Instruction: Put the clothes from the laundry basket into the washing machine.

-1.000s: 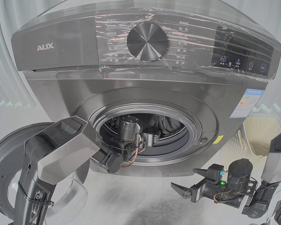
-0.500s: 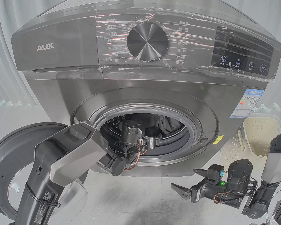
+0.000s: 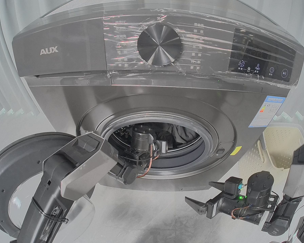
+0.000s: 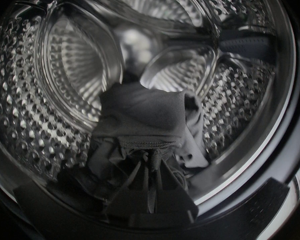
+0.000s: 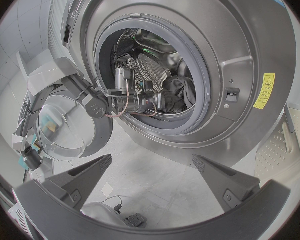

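Left end effector (image 4: 150, 154) inside the washing machine drum (image 4: 30, 94), pinching a dark garment (image 4: 146, 114) bunched straight ahead; right end effector (image 3: 199, 192) spread, nearer the laundry basket (image 3: 277, 145).

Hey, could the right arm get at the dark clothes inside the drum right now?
Probably not cleanly: the left arm fills much of the door opening before the dark clothes, and the right tool hangs open, low outside.

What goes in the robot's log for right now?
left gripper: in washing machine drum, shut on dark garment | right gripper: open, empty, near laundry basket
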Robot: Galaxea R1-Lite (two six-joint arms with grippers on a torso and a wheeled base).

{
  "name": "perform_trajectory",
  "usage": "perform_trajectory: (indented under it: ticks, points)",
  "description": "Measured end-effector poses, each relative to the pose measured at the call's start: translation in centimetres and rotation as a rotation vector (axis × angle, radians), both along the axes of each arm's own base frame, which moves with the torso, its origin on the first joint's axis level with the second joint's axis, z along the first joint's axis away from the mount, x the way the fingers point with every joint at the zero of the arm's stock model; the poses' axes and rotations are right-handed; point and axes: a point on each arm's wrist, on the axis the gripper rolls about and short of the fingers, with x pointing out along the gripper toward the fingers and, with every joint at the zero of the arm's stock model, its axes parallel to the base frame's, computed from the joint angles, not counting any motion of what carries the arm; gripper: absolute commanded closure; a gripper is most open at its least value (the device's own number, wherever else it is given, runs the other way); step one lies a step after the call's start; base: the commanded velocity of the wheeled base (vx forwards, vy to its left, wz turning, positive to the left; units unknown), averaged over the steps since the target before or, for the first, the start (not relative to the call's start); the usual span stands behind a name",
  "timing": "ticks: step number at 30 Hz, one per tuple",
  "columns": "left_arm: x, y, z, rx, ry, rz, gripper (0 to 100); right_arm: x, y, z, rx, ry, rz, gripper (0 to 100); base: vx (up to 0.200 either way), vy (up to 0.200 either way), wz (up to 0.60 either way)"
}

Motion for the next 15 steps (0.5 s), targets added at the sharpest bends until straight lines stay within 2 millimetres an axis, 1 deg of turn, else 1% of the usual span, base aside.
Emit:
perform_trajectory:
  ticks: [9,11,15]
  points:
    - [3.8,1.1,4.1,-0.098,-0.164,0.105,100,0.0,0.0,0.0,0.001,-0.001,0.0,0,0.0,0.0,0.0]
    - [4.6,1.5,4.7,-0.114,-0.192,0.127,100,0.0,0.0,0.0,0.001,-0.002,0.0,0,0.0,0.0,0.0]
    - [5.4,2.0,4.6,-0.121,-0.207,0.149,100,0.0,0.0,0.1,0.002,-0.002,0.0,0,0.0,0.0,0.0]
